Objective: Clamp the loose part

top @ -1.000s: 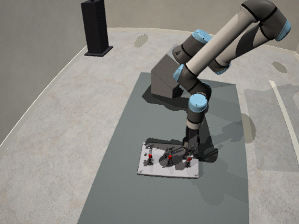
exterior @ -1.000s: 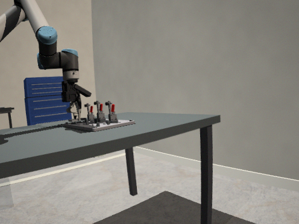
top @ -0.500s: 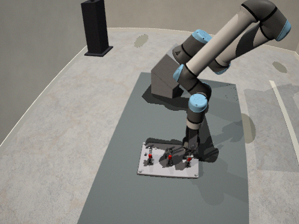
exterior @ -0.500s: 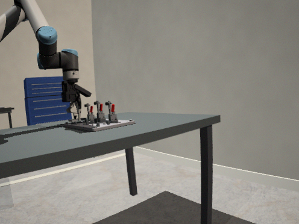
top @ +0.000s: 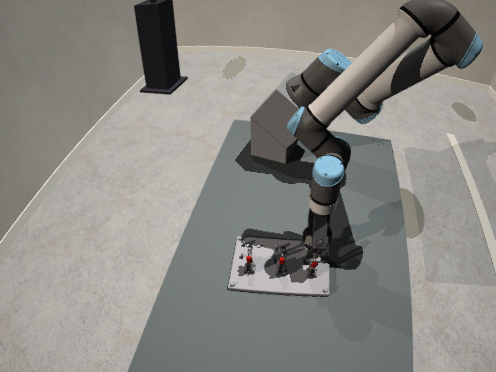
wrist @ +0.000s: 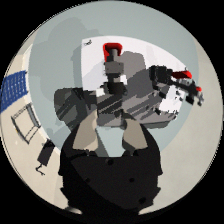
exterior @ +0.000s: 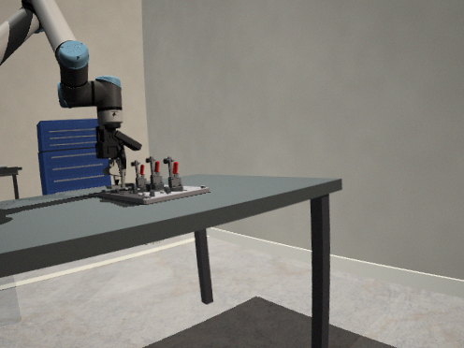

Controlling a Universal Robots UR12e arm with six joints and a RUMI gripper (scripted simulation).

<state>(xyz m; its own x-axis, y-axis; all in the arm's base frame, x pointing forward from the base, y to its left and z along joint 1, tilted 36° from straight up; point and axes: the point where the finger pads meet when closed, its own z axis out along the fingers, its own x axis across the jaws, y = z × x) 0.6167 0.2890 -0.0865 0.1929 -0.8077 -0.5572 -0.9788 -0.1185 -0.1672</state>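
Observation:
The light grey fixture plate (top: 240, 282) (exterior: 187, 191) (wrist: 92, 65) lies on the table and carries three clamps with red handles. My gripper (top: 315, 248) (exterior: 118, 179) (wrist: 109, 109) points straight down over the nest at the plate's end nearest the arm. It is shut on the grey part (wrist: 107, 114), held low in front of that nest's clamp (top: 313, 265) (exterior: 141, 170) (wrist: 114, 52), whose handle stands upright. I cannot tell whether the part touches the pads. The middle clamp (top: 282, 261) (exterior: 157, 166) and the far clamp (top: 248, 259) (exterior: 175, 167) also stand upright.
The grey table (top: 210, 320) (exterior: 234, 196) bears the arm's base block (top: 272, 130) at its far end. A black pillar (top: 157, 45) stands on the floor at the back. A blue cabinet (exterior: 65, 154) stands behind the table.

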